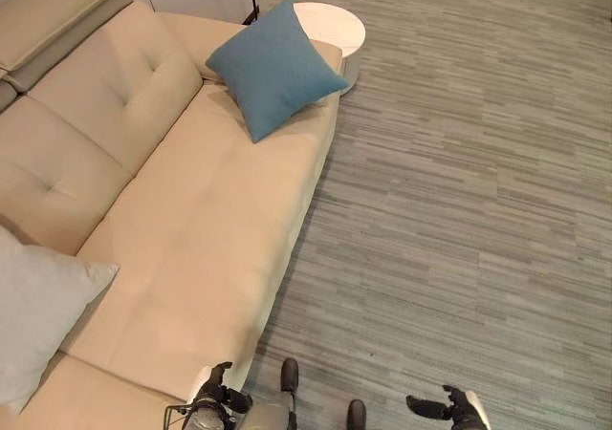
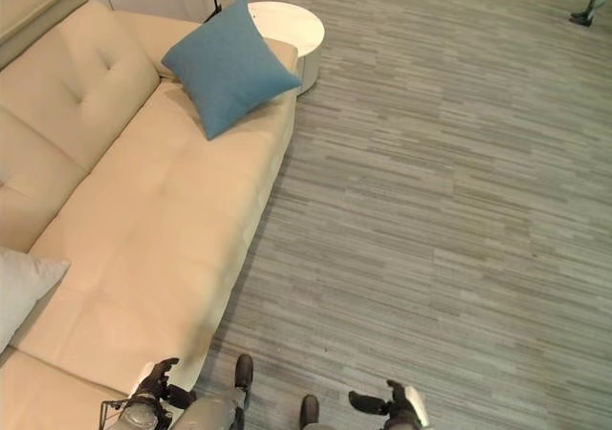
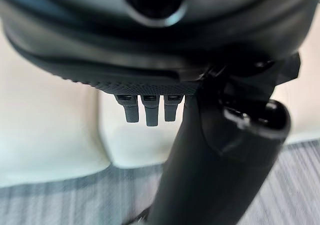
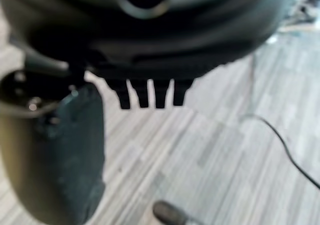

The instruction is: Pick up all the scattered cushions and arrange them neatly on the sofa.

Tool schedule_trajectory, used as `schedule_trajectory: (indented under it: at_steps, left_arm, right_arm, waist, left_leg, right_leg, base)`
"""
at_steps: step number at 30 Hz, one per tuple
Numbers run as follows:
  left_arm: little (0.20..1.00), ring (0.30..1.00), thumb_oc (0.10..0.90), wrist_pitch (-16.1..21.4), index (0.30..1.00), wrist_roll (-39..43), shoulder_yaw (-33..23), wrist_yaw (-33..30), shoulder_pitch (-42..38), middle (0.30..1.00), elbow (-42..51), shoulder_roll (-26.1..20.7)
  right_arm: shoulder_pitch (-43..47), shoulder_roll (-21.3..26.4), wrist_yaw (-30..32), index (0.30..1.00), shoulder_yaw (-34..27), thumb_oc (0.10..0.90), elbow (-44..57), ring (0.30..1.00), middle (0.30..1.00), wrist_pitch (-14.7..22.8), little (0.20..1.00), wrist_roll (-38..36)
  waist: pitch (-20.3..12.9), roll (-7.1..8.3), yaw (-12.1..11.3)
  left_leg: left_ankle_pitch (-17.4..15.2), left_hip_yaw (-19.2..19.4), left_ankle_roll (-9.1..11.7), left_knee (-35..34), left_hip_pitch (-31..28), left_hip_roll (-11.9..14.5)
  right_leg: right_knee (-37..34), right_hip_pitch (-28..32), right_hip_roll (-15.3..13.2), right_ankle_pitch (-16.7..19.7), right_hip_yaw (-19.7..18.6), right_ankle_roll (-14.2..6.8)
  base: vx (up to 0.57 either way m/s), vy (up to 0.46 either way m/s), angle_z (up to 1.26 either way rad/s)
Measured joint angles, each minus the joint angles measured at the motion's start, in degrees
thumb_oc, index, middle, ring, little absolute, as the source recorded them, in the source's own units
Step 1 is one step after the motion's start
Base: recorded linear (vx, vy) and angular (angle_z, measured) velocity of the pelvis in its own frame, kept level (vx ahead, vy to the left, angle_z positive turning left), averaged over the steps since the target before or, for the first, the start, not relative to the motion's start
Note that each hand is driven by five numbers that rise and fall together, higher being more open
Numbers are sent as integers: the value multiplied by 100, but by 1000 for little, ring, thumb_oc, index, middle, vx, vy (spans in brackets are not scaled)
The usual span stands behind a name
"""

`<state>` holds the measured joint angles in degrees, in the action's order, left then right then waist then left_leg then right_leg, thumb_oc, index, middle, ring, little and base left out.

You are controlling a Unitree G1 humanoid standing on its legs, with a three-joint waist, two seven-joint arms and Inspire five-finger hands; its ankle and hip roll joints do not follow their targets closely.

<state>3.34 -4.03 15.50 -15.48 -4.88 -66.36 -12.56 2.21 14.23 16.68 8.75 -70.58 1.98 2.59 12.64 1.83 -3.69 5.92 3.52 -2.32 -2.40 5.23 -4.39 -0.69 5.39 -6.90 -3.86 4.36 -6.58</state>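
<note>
A blue cushion [image 1: 275, 67] leans against the far armrest of the beige sofa [image 1: 201, 229], standing on one corner. A light grey cushion [image 1: 38, 311] lies on the seat at the sofa's near left end. My left hand [image 1: 215, 392] hangs low beside the sofa's front edge, fingers [image 3: 152, 112] straight and holding nothing. Over the carpet to the right, my right hand [image 1: 449, 408] is held low, its fingers [image 4: 147, 97] also straight and empty. Both hands are far from either cushion.
A round white side table [image 1: 335, 27] stands just beyond the sofa's far armrest. Grey striped carpet [image 1: 459, 210] spreads to the right of the sofa. A person's foot [image 2: 588, 11] shows at the far right corner.
</note>
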Motion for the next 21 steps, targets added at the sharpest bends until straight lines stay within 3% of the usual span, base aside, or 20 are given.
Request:
schedule_trajectory:
  at_steps: [1, 3, 4, 5, 7, 10, 12, 13, 15, 17, 18, 19, 20, 21]
  left_arm:
    - [900, 900, 800, -1, 900, 2, -1, -4, 44, 900, 4, -3]
    - [900, 900, 800, -58, 900, 0, 13, -1, -9, 900, -2, -21]
    - [900, 900, 800, -107, 900, -5, 69, 0, 2, 900, 0, -45]
    - [900, 900, 800, -101, 900, -7, 77, -8, -1, 900, 11, -78]
    - [900, 900, 800, -118, 900, -25, 254, 5, -96, 900, 161, -181]
    - [900, 900, 800, -115, 900, -48, 236, 2, -139, 900, 166, -162]
    - [900, 900, 800, -120, 900, -43, 178, -6, -180, 900, 107, -138]
    - [900, 900, 800, -120, 900, -43, 171, -6, -191, 900, 37, -112]
    - [900, 900, 800, -113, 900, -42, 157, -10, -207, 900, -92, -47]
    - [900, 900, 800, -112, 900, -36, 127, -19, -52, 900, -109, 68]
    - [900, 900, 800, -115, 900, -30, 128, -26, 82, 900, -110, 69]
    - [900, 900, 800, -115, 900, -22, 130, -26, 162, 900, -110, 139]
    - [900, 900, 800, -107, 900, 1, 139, -13, 279, 900, -120, 276]
    - [900, 900, 800, -94, 900, 81, 73, -5, 169, 900, -124, 291]
  right_arm:
    - [-7, -61, -21, 900, -3, 800, -44, 900, 900, 14, 900, 64]
    - [89, -67, -43, 900, 10, 800, -61, 900, 900, 10, 900, 123]
    - [157, -71, -36, 900, 3, 800, -34, 900, 900, 1, 900, 147]
    - [151, -88, -38, 900, 6, 800, -35, 900, 900, 2, 900, 161]
    - [124, -82, -26, 900, 4, 800, -38, 900, 900, -6, 900, 187]
    - [158, -46, -24, 900, 8, 800, 14, 900, 900, 6, 900, 194]
    - [154, -16, -19, 900, 107, 800, 307, 900, 900, 5, 900, 242]
    - [148, -26, -21, 900, 133, 800, 415, 900, 900, 18, 900, 279]
    - [94, -31, -11, 900, 177, 800, 578, 900, 900, 6, 900, 307]
    - [58, -36, 2, 900, 188, 800, 600, 900, 900, 22, 900, 309]
    - [-21, -37, -2, 900, 200, 800, 574, 900, 900, 19, 900, 321]
    - [-48, -15, 2, 900, 191, 800, 550, 900, 900, 9, 900, 334]
    - [-90, 32, 0, 900, 178, 800, 523, 900, 900, 9, 900, 365]
    - [-37, -47, -9, 900, 133, 800, 297, 900, 900, -28, 900, 403]
  waist:
    - [-8, -3, -23]
    - [-8, -53, 7]
    - [-26, -109, 95]
    - [-50, -68, 130]
    - [-72, -9, 171]
    - [-79, -38, 232]
    - [-51, -102, 322]
    - [-38, -152, 398]
    - [-41, -163, 517]
    - [-68, -126, 575]
    - [-132, -138, 600]
    - [-192, -231, 612]
    - [-299, -350, 588]
    - [-303, -263, 551]
  left_leg:
    - [-34, 134, -163, -22, -156, -19]
    - [-230, 194, -238, -40, -300, -4]
    - [-146, 205, -325, -81, -405, 37]
    - [-161, 177, -320, -79, -454, 33]
    - [-351, 47, -471, -108, -690, 5]
    - [-490, 36, -502, -109, -905, 43]
    - [-623, 7, -378, -117, -1032, 135]
    - [-685, 4, -312, -116, -1103, 204]
    - [-838, -80, -153, -136, -1242, 231]
    - [-1001, -124, 23, -201, -1489, 262]
    - [-1122, -202, 91, -177, -1651, 327]
    - [-1191, -248, 155, -174, -1722, 437]
    - [-1245, -309, 286, 6, -1721, 578]
    - [-1280, -417, 362, 885, -1347, 642]
  right_leg:
    - [443, -121, -70, -180, 4, -135]
    - [1365, -505, -104, -351, -22, -339]
    - [2421, -1002, -143, -587, 23, -587]
    - [2641, -1095, -136, -629, 2, -578]
    - [3418, -1548, -344, -631, 349, -514]
    - [3055, -1864, -481, -580, 681, -396]
    - [2316, -2067, -307, -422, 592, -209]
    - [1729, -2202, -153, -201, 397, -127]
    - [1019, -2365, -113, 239, 248, -173]
    - [775, -2299, -126, 482, 326, -48]
    - [788, -2202, -113, 842, 333, 141]
    - [846, -2173, -23, 953, 370, 186]
    - [827, -2074, 141, 1007, 454, 319]
    - [604, -1805, 168, 953, 552, 415]
  base:
    - [221, 86, -40]
    - [231, 85, -32]
    - [177, 58, 2]
    - [356, 72, 16]
    - [229, 4, 18]
    - [335, -92, 9]
    - [333, -146, -4]
    - [319, -170, 3]
    - [388, -254, 18]
    - [269, -219, 20]
    - [247, -263, 19]
    - [146, -178, 23]
    - [202, -281, 40]
    - [106, -196, 39]
